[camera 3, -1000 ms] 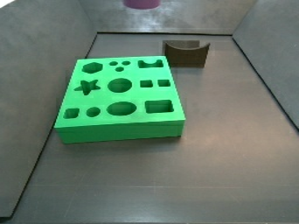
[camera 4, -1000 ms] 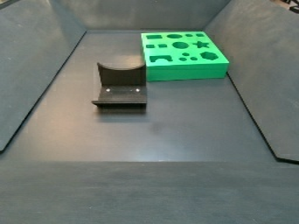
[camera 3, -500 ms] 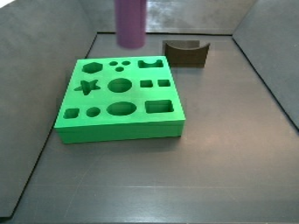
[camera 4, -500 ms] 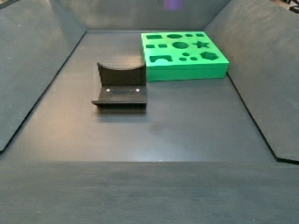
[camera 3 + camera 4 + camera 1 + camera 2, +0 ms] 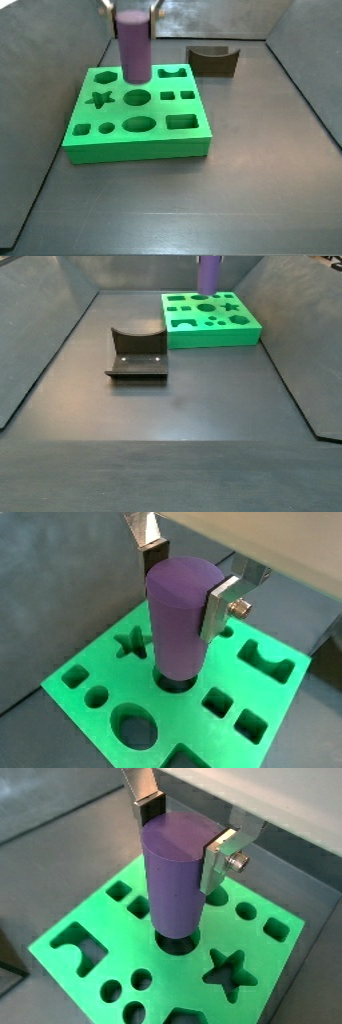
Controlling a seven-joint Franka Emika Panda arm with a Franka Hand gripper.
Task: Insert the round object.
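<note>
My gripper [image 5: 187, 574] is shut on the round object [image 5: 181, 622], a tall purple cylinder held upright; the silver fingers [image 5: 219, 858] clamp its upper part in both wrist views. It hangs over the green block [image 5: 138, 112], a slab with several shaped holes. In both wrist views its lower end stands over the round hole [image 5: 175, 945] in the block's middle. In a side view the cylinder [image 5: 134, 45] is still above the block's top face. In a side view only its lower part [image 5: 210, 273] shows, above the green block [image 5: 210, 319].
A dark brown block with a curved notch [image 5: 214, 60] stands behind the green block to the right; it also shows in a side view [image 5: 136, 353]. Grey walls [image 5: 60, 95] slope up round the dark floor [image 5: 174, 426].
The cylinder has come down and moved over the green block, from near the top of the side views to just above the block's middle.
</note>
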